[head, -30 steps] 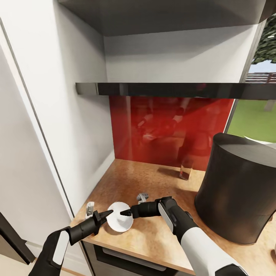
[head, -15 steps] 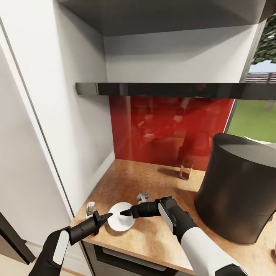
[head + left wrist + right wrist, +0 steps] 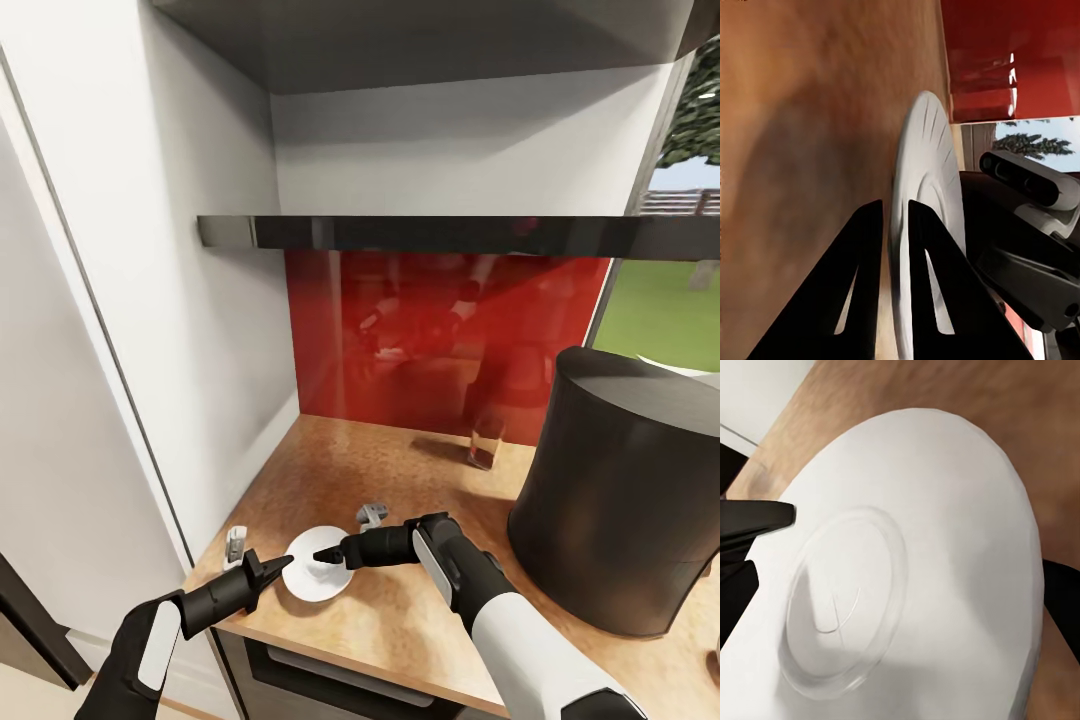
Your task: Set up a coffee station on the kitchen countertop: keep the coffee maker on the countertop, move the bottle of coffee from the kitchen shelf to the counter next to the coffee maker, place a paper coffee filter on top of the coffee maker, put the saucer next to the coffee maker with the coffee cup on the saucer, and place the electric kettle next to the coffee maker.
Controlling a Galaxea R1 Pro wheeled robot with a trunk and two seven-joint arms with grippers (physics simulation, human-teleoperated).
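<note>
Left fingers [image 3: 268, 571], nearly closed, straddled the near rim of the saucer [image 3: 318, 577] held tilted above the worktop [image 3: 400, 480]. Right fingers [image 3: 322, 554], reaching over the plate from the opposite side, stood wide open around it, one over its face, the other behind it. Dark cylindrical appliance [image 3: 620, 500] stood well beyond the right fingers, a small glass [image 3: 485, 445] behind.
</note>
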